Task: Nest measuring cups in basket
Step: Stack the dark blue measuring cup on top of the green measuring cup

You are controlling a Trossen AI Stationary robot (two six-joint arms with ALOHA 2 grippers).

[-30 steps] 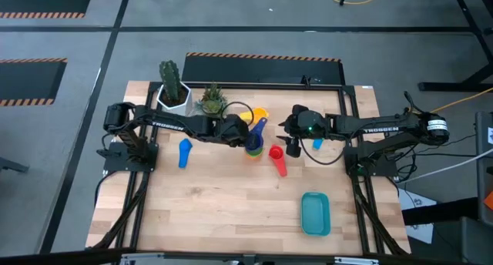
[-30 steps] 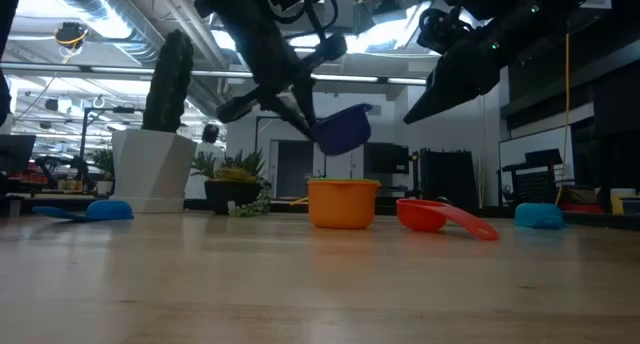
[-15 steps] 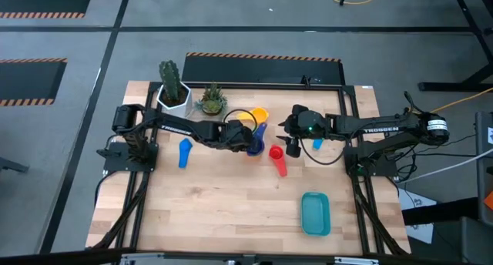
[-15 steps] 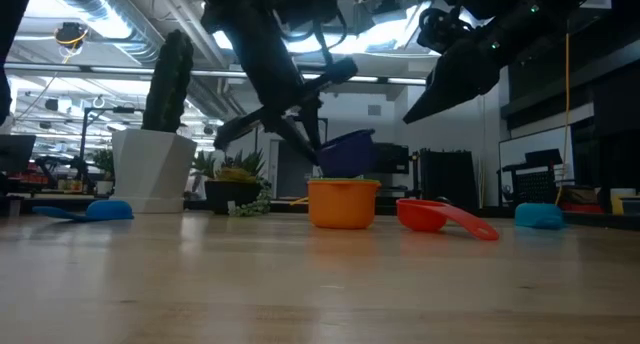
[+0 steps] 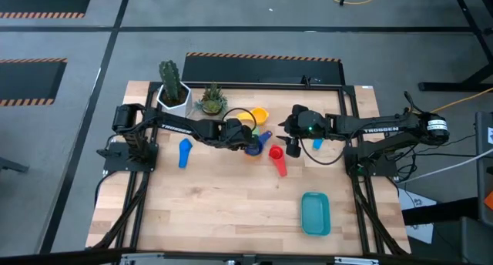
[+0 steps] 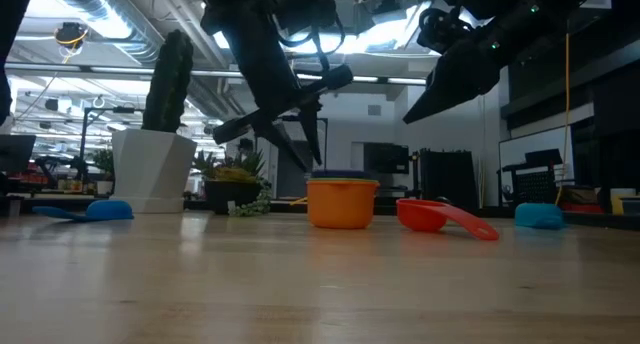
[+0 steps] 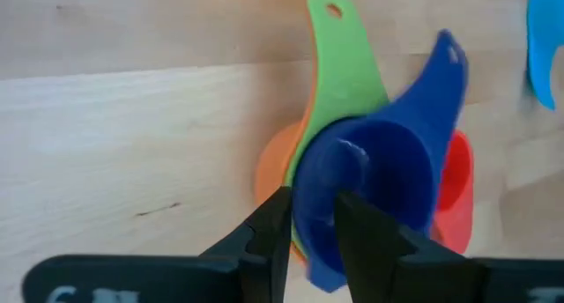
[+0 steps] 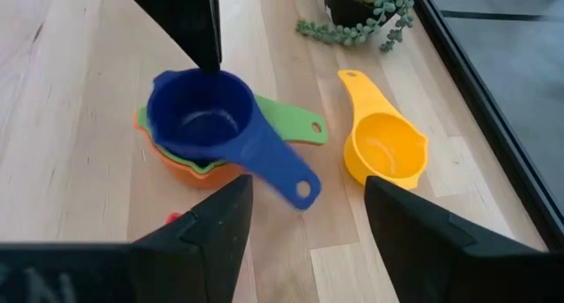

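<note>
The dark blue cup sits inside the green cup, which sits in the orange cup at mid-table. My left gripper is opening at the dark blue cup's rim. The yellow cup stands just beyond the stack, and the red cup lies to its right. One light blue cup lies to the left, and another light blue piece lies to the right. The teal basket rests near the front right. My right gripper hovers open above the table, right of the stack. My left gripper's fingers stand apart at the dark blue cup's rim, opposite the handle, one finger inside the bowl and one outside. The fingers come slanting down from the table's left. The cup stands upright, nested in the green and orange cups.
A white pot with a cactus and a small succulent pot stand at the far left of the table. A black frame rail runs along the far edge. Bare wood lies across the near half, left of the basket.
My left gripper has come down toward the orange cup, carrying the dark blue cup. The cup, held clear above the stack a second ago, now sits down inside it with only its rim showing. Its handle has swung round toward the right.
</note>
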